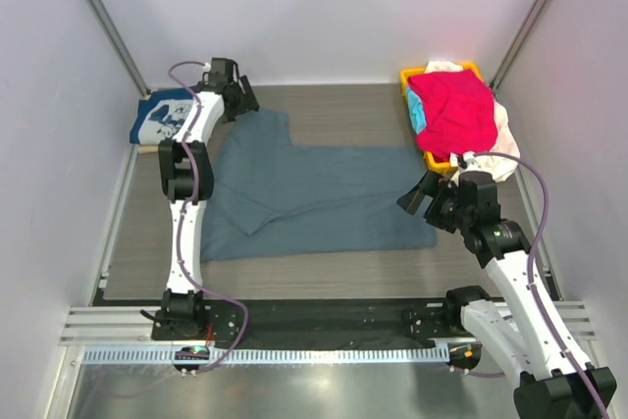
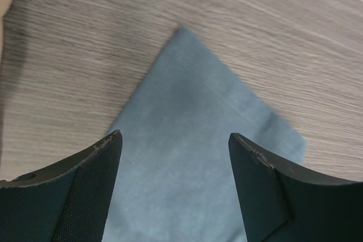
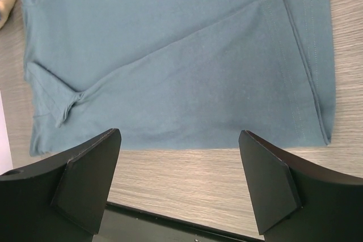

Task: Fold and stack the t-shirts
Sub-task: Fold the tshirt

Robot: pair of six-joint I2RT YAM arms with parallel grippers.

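Blue tee (image 1: 324, 193) flat at centre frame; left gripper (image 2: 176, 140) and right gripper (image 3: 180, 134) both spread wide over it.

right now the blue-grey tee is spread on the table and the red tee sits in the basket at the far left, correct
Not quite. The blue-grey tee is spread on the table, but the basket holding the red tee stands at the far right, as the top external view shows.

Spread tee (image 1: 324, 198) between folded tee (image 1: 157, 117) and basket (image 1: 406, 76)
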